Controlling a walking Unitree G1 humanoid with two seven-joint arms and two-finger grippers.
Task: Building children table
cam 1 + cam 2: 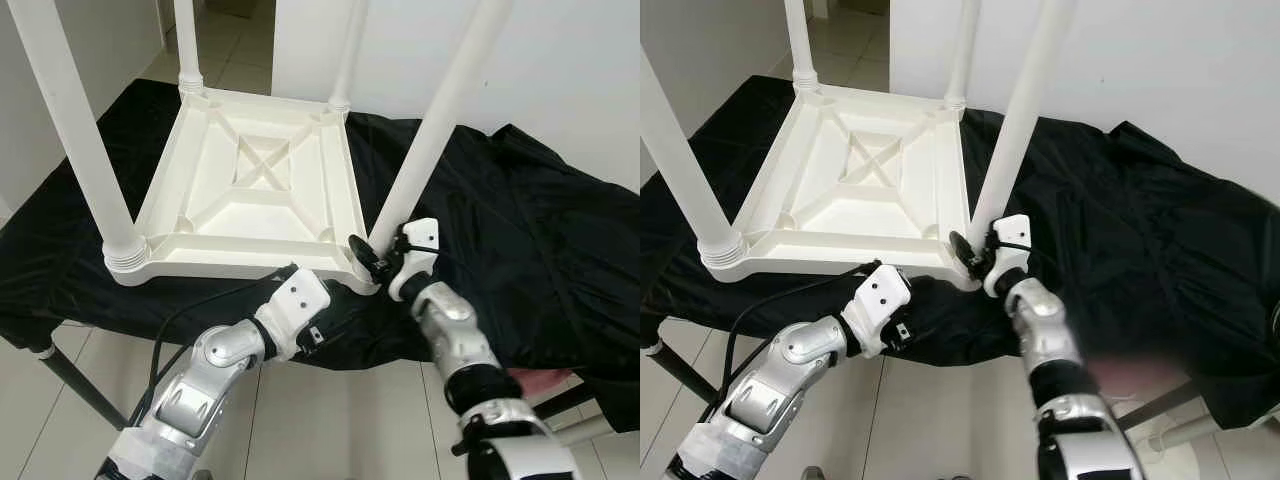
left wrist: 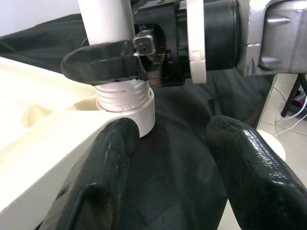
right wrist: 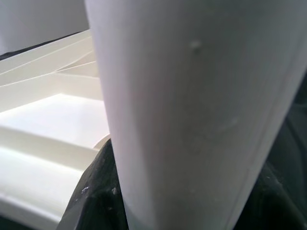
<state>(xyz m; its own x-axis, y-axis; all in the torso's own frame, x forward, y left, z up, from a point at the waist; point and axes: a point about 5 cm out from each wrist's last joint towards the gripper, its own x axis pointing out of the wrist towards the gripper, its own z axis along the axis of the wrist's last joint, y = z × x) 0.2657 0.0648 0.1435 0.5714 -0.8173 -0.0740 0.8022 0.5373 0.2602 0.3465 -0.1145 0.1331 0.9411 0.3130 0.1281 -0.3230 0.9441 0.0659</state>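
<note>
Left gripper (image 2: 168, 158): held low at the near edge of the table top, just below its near right corner; its two black fingers (image 2: 108, 167) are seen spread apart, nothing between them, one of them close beside the corner socket.

Right gripper (image 1: 368, 253): brought in at the same near right corner, and it is clamped on the base of the near right leg (image 1: 440, 120); in the left wrist view one black finger is seen wrapped across the leg just above the threaded collar (image 2: 123, 93).

Near right leg: seated in the corner socket, its threads partly exposed above the socket rim; it is tilted, leaning away to the right as it rises.

Table top (image 1: 250, 200): white plastic, laid upside down on the black cloth (image 1: 520, 230), the ribbed underside with its crossed braces turned up.

Near left leg (image 1: 85, 150): stood in its corner, the ridged collar resting against the socket.

Far legs (image 1: 186, 40): two more are set in the far corners and rise out of the top of the picture.

Black cloth: spread rumpled over a low stand, the table top carried on its left part, the right part bare.

Floor (image 1: 330, 420): pale tiles are seen beneath and beyond the cloth.

Wall (image 1: 560, 60): plain white, behind the cloth.
</note>
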